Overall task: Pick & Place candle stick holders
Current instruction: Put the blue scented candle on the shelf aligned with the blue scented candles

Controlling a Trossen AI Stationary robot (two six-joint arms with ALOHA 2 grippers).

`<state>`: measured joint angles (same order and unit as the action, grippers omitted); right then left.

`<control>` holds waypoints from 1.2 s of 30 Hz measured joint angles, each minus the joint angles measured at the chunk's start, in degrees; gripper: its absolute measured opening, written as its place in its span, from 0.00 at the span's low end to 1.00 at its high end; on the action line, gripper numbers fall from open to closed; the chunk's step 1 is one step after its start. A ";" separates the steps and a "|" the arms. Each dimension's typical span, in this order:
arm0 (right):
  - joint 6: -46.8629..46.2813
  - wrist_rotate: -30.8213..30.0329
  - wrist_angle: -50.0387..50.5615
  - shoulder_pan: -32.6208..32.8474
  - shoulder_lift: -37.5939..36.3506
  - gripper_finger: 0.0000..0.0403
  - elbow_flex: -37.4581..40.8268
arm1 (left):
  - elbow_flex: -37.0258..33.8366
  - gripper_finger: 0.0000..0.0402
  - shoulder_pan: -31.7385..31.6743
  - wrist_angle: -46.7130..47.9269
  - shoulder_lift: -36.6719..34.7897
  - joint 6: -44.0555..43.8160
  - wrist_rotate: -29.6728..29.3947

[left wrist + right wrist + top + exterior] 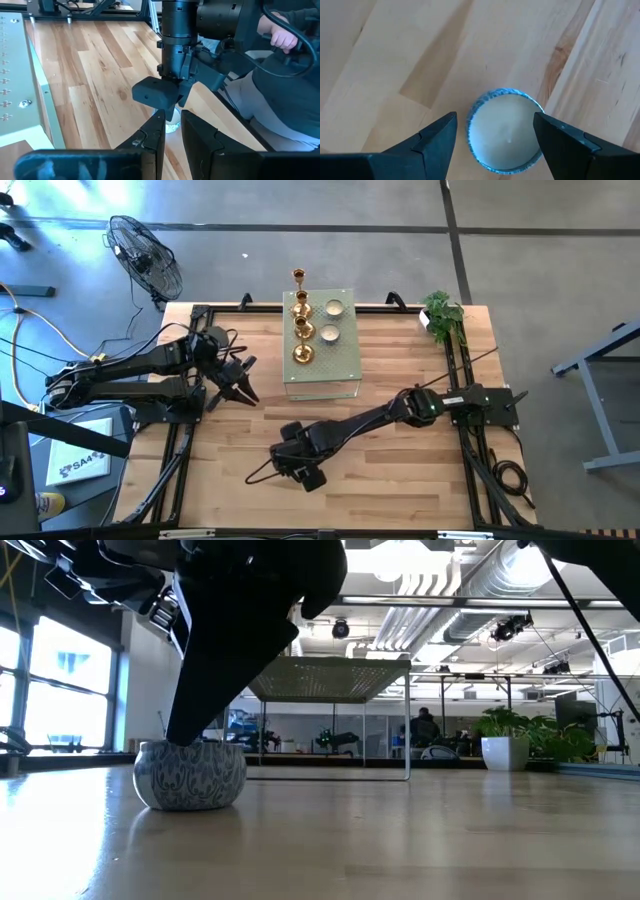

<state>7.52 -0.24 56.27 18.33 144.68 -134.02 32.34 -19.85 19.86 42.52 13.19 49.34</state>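
Observation:
Three gold candle stick holders (301,328) stand in a row on the pale green slab (340,360) at the table's far middle. Two cream cups (331,320) sit beside them. A third cup (505,132), with a blue-patterned wall and a cream top, rests on its base on the bare wood near the front (190,775). My right gripper (495,122) points down over it, open, one finger on each side of its rim. My left gripper (240,388) hovers at the table's left with only a narrow gap between its fingers (172,130) and nothing in it. My right gripper reaches the patterned cup from above, and the cup stands upright on the table. One fingertip (540,125) overlaps the rim (540,107) in the wrist view, while a gap shows at the other (451,125). I cannot tell whether it touches.
The slab stands raised on a wire frame (330,680). A potted plant (443,315) sits at the far right corner. A person (285,40) sits just past the table's near edge. Bare wood lies around the cup and in front of the slab.

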 joint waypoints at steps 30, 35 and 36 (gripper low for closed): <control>-1.54 6.03 -4.60 0.23 -0.25 0.67 -0.07 | 0.00 0.15 -0.01 0.02 -0.01 -1.73 -0.45; -1.27 8.52 -12.89 0.84 -2.10 0.68 -0.31 | 0.00 0.15 -0.01 0.10 -0.02 -1.72 -0.48; -0.35 8.62 -13.77 1.13 -2.54 0.68 -0.37 | 0.00 0.15 -0.01 0.32 -0.02 -1.73 -0.52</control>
<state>7.18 8.38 42.50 19.45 142.14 -134.39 32.34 -19.86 20.18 42.50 11.46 48.82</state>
